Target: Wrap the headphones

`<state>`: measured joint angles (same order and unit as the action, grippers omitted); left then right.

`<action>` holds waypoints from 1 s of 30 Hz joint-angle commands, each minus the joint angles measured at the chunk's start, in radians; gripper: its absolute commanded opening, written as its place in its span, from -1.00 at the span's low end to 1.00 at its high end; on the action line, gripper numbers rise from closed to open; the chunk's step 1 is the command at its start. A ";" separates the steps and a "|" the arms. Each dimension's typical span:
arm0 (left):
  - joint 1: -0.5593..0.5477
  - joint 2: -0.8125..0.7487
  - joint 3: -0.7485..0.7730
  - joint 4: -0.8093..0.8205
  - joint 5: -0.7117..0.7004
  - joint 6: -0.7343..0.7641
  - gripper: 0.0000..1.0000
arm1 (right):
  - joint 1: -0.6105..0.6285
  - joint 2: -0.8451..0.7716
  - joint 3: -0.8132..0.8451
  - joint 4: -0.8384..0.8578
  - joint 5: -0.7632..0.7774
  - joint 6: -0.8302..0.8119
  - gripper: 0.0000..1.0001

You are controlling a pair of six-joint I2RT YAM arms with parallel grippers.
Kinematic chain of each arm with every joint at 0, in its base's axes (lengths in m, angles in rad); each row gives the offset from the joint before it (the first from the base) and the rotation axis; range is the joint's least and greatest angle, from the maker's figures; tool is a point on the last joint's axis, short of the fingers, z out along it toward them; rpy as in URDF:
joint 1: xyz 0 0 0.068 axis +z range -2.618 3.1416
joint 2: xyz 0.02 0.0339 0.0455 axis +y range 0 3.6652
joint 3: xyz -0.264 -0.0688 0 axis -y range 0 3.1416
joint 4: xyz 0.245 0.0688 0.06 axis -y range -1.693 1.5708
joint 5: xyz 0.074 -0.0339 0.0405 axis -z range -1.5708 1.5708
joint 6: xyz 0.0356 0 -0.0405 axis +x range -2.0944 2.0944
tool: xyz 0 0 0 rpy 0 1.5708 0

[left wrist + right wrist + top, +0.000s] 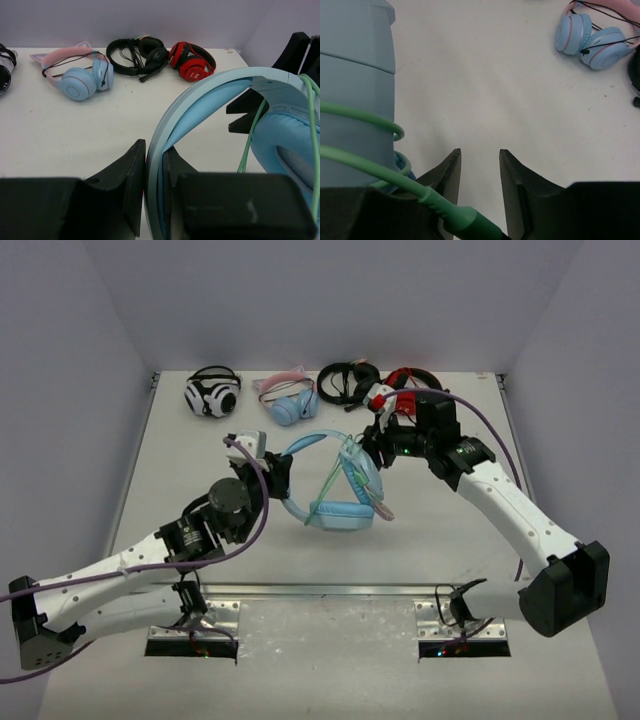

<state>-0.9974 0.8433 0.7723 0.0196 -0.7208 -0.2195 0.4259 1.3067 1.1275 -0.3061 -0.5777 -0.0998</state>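
The light-blue headphones (335,495) are held up over the middle of the table, cups toward the front, with the pale-green cable (352,472) wound in loops over them. My left gripper (280,477) is shut on the wide headband (210,95), one finger on each face of it (154,170). My right gripper (372,452) is at the cup end of the headband, jaws apart with nothing between them (480,160). The cable's green plug end (465,222) lies across the outside of its left finger. Cable loops wrap the grey-blue band (355,90) beside it.
Along the back edge lie white-and-black headphones (212,392), blue headphones with a pink cat-ear band (288,400), a black headset (348,380) and red-and-black headphones (405,385). White walls close in the table on three sides.
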 commanded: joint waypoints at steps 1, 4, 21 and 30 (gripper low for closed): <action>0.115 0.039 0.105 0.047 0.174 -0.121 -0.99 | -0.055 -0.024 -0.063 0.172 -0.132 0.179 -0.22; 0.195 0.088 0.157 0.022 0.342 -0.124 -0.99 | -0.136 -0.008 -0.136 0.240 -0.189 0.260 -0.10; 0.463 0.387 0.407 -0.102 0.756 -0.011 -0.99 | -0.322 0.116 -0.212 0.050 0.214 0.590 0.98; 0.482 0.415 0.341 0.002 0.921 0.284 -0.99 | -0.383 -0.090 -0.086 -0.162 0.450 0.670 0.98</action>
<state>-0.5220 1.2842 1.1107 -0.1497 0.0631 -0.0189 0.0387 1.3201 0.9638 -0.4362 -0.2031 0.5503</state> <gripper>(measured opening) 0.142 0.993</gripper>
